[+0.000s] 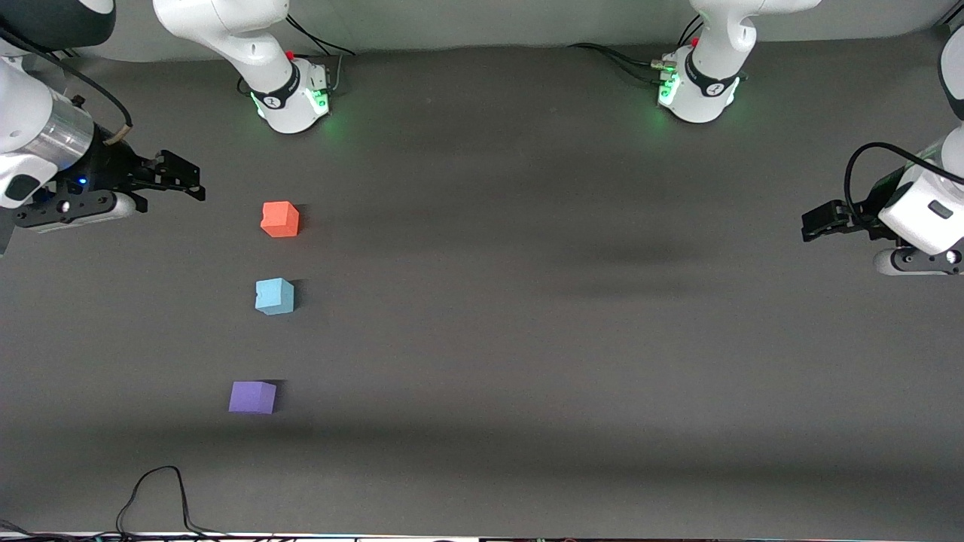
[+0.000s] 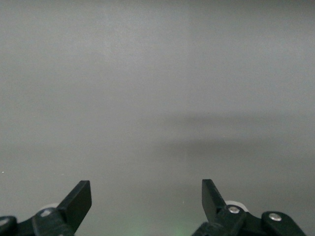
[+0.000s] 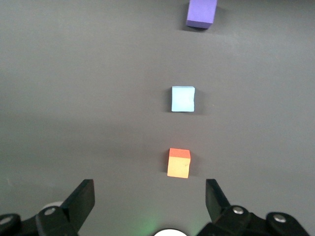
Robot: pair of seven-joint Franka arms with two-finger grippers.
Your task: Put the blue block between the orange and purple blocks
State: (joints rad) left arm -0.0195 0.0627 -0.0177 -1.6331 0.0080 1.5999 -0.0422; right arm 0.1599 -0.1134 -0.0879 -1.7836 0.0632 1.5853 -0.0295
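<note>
The blue block (image 1: 274, 296) sits on the table between the orange block (image 1: 280, 219) and the purple block (image 1: 252, 397), in a rough line toward the right arm's end. The orange one is farthest from the front camera, the purple one nearest. My right gripper (image 1: 192, 183) is open and empty, raised beside the orange block at the table's edge. Its wrist view shows the orange block (image 3: 178, 162), blue block (image 3: 183, 99) and purple block (image 3: 201, 13) in a row. My left gripper (image 1: 812, 223) is open and empty, waiting at the left arm's end; its wrist view shows only bare table.
The dark grey table (image 1: 527, 301) carries only the three blocks. A black cable (image 1: 151, 497) loops at the table's edge nearest the front camera. The two arm bases (image 1: 290, 98) (image 1: 697, 90) stand along the farthest edge.
</note>
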